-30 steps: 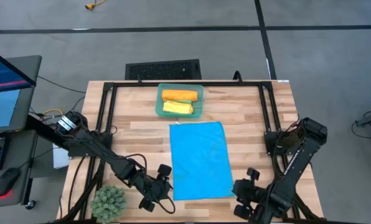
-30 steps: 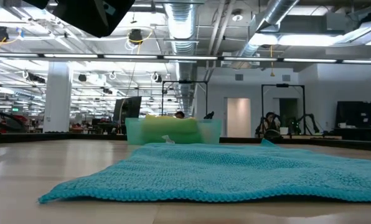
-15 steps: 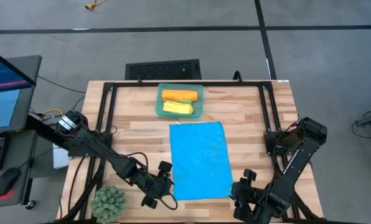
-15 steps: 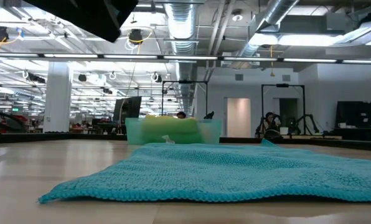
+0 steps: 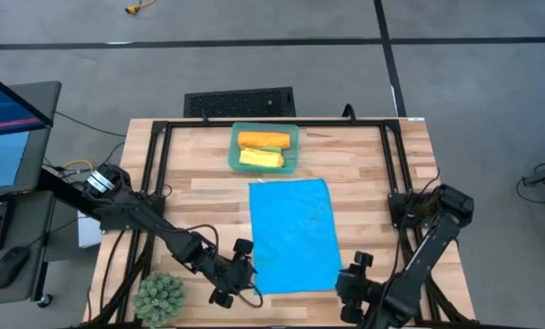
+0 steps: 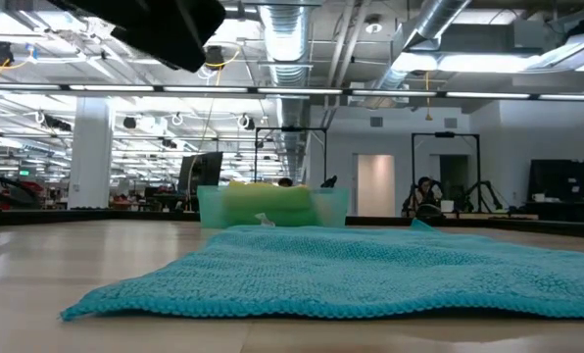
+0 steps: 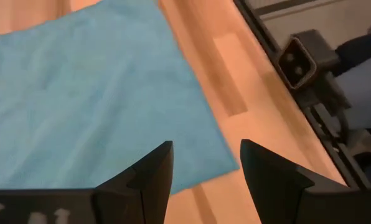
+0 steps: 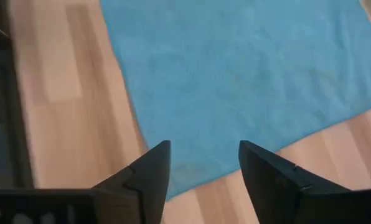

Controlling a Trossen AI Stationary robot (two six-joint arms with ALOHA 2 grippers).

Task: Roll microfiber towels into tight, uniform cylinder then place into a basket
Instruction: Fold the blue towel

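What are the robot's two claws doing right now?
Left end effector: open, empty, over the blue towel's near corner.
Right end effector: open, empty, over its other near corner.

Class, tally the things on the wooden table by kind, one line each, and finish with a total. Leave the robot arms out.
Rolled microfiber towels in the tub: 2, orange and yellow
Flat bright blue microfiber towel: 1
Translucent teal-green plastic basket: 1
Spiky green plant ball: 1
Total: 5

Wooden table: blue towel flat, basket at far edge, plant ball near corner.
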